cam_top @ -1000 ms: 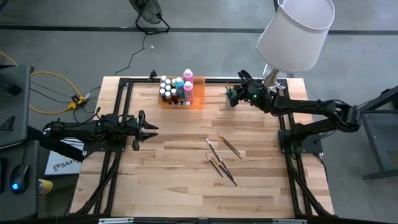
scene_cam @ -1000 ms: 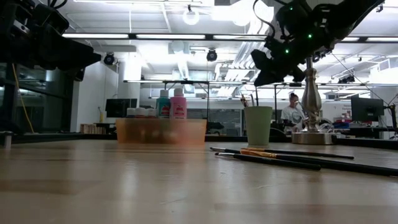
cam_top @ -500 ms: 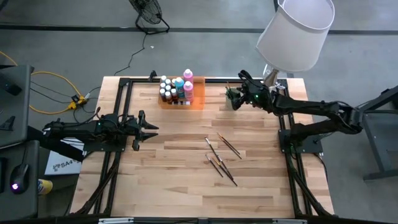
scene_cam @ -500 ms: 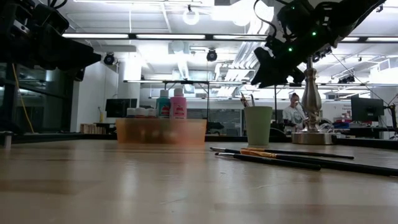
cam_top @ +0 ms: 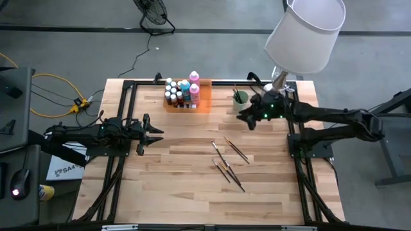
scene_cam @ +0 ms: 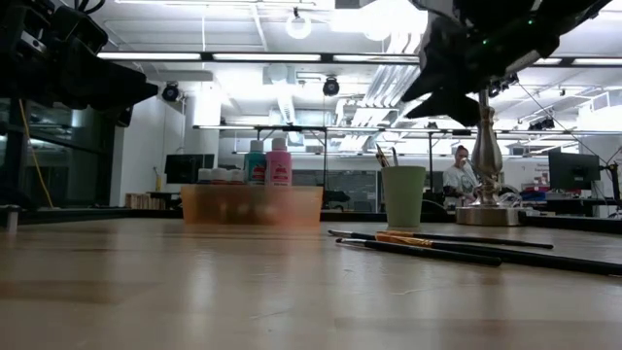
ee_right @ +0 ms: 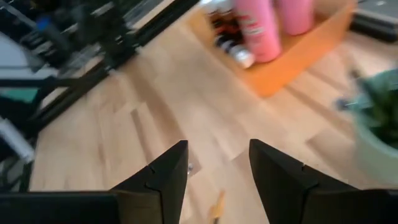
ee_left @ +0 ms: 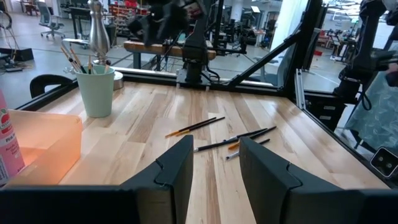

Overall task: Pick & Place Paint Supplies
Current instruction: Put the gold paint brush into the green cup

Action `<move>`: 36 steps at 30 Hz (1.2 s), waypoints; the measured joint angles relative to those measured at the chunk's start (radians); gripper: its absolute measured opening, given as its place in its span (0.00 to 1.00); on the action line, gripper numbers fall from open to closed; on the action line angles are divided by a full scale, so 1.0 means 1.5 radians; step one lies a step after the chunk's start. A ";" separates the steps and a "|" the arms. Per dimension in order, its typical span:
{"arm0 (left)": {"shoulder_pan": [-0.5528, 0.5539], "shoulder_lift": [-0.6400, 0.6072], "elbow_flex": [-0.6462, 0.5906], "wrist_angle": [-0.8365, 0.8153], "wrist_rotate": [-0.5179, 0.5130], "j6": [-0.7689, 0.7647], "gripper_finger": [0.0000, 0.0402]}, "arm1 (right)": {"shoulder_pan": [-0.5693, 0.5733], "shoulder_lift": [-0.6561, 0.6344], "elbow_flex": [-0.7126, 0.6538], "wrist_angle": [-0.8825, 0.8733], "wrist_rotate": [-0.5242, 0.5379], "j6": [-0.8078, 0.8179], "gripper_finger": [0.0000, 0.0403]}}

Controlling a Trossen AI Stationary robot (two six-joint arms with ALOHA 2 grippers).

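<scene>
High view — right claw (cam_top: 247,119) open, empty, beside cup (cam_top: 239,97).

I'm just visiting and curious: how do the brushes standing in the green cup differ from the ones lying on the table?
The brushes in the pale green cup stand upright, tips up, bunched together at the table's far edge. The brushes on the table lie flat and scattered near its middle, not contained by anything. Neither group is being touched; both are thin, dark-handled paintbrushes.

blurred: pale green cup (ee_right: 379,134), cut by frame edge | orange tray (ee_left: 37,146) cut off at edge
</scene>
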 joint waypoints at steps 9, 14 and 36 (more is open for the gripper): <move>0.000 0.000 0.000 0.000 0.000 0.000 0.31 | 0.143 0.001 0.000 -0.012 0.095 0.031 0.41; 0.000 0.000 0.000 0.000 0.000 0.000 0.31 | 0.190 0.001 0.000 -0.027 0.130 0.032 0.41; 0.000 0.000 0.000 0.000 0.000 0.000 0.31 | 0.226 0.224 0.184 -0.235 0.184 -0.001 0.41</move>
